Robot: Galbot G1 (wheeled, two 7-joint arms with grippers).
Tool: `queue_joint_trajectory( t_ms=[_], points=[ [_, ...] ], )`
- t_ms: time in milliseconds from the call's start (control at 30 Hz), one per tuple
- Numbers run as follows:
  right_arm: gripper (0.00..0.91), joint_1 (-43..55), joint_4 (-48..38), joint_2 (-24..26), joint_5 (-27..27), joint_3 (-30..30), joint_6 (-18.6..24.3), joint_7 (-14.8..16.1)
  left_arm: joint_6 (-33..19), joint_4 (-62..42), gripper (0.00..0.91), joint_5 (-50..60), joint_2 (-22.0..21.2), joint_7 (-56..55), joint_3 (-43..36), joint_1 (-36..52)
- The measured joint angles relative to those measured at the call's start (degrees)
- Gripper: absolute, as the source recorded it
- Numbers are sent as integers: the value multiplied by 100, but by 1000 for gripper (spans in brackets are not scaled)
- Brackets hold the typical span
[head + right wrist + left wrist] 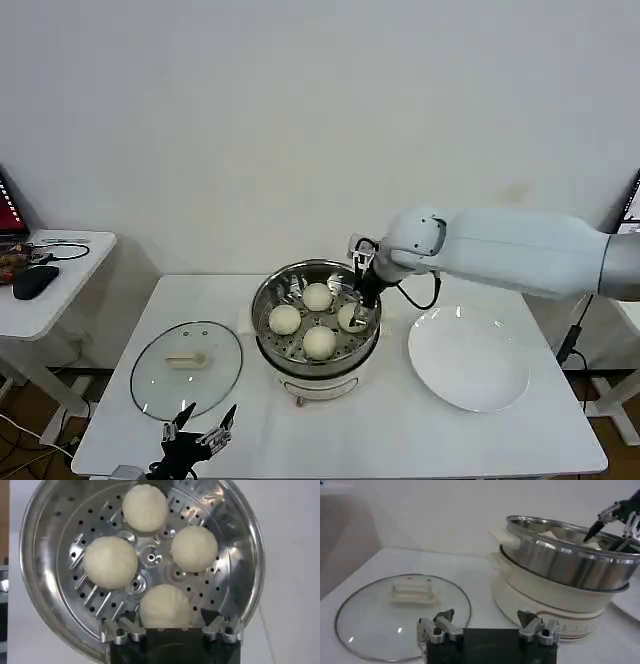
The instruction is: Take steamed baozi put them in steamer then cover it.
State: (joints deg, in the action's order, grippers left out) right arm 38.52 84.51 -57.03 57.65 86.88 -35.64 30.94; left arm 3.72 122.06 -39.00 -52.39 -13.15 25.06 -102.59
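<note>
Now all four steamed baozi [145,508] sit on the perforated tray inside the steamer [316,350].
Over the bun nearest the plate [468,360], the right gripper [362,306] hangs with jaws spread, gripping nothing. On the table [400,430], the glass cover [187,368] lies flat beside the steamer, and the left gripper [198,432] waits open near it.
</note>
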Motion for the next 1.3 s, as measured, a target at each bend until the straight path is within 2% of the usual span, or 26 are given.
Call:
queue_joint_trajectory(
  t_ms=[333,533,700,967,1133,1300],
  points=[
    [907,-142,436,561,36,-558,119,-162,29,45,907,1,-69,-3,72,-58],
    [907,-741,621,1077,-122,-1515,244,-315,95,112,907,0,-74,-19,159,-115],
    [907,-1626,774,1535,-221,-2738,381,-534,157,184,907,-19,-125,-31,263,-90],
    [907,-3599,1053,2080,-476,-5168,858,-993,264,277,907,-108,-143,-53,510,-30],
    [907,-5063,1278,2137,-821,-6753,1357,-1270,285,310,907,-112,-207,-44,645,20],
    [907,-6595,1556,1858,-1340,-8299,1938,-1487,285,316,907,-91,-235,-34,776,56]
  ],
)
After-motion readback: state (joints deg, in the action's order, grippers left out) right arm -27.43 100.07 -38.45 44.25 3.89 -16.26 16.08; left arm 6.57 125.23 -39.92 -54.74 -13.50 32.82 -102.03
